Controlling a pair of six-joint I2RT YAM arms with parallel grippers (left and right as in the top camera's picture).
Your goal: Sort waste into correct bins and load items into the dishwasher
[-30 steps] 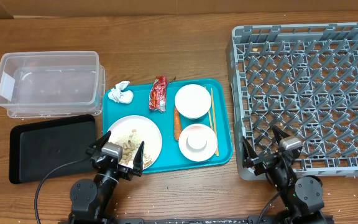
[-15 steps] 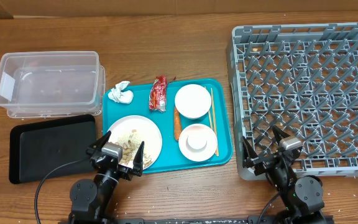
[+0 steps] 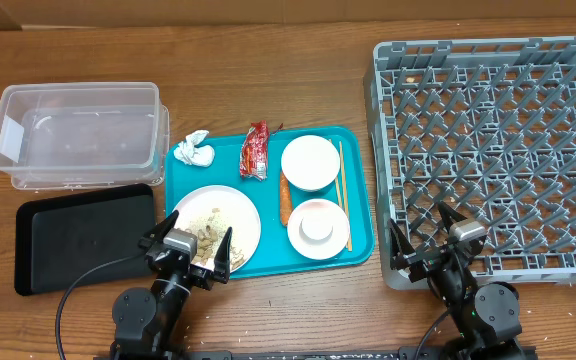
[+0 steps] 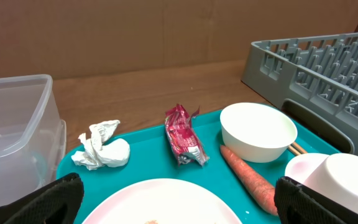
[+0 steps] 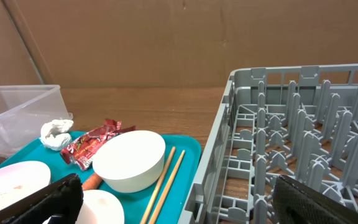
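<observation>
A teal tray (image 3: 353,245) holds a white plate with food scraps (image 3: 218,225), a crumpled napkin (image 3: 195,150), a red wrapper (image 3: 256,150), a carrot (image 3: 286,198), a white bowl (image 3: 310,162), an upturned cup on a small plate (image 3: 318,228) and chopsticks (image 3: 342,172). The grey dishwasher rack (image 3: 493,150) stands on the right. My left gripper (image 3: 190,258) is open at the tray's front edge over the plate (image 4: 166,202). My right gripper (image 3: 438,255) is open at the rack's front left corner (image 5: 229,168).
A clear plastic bin (image 3: 78,135) stands at the back left, with a black tray (image 3: 83,235) in front of it. A cardboard wall (image 4: 166,31) runs behind the table.
</observation>
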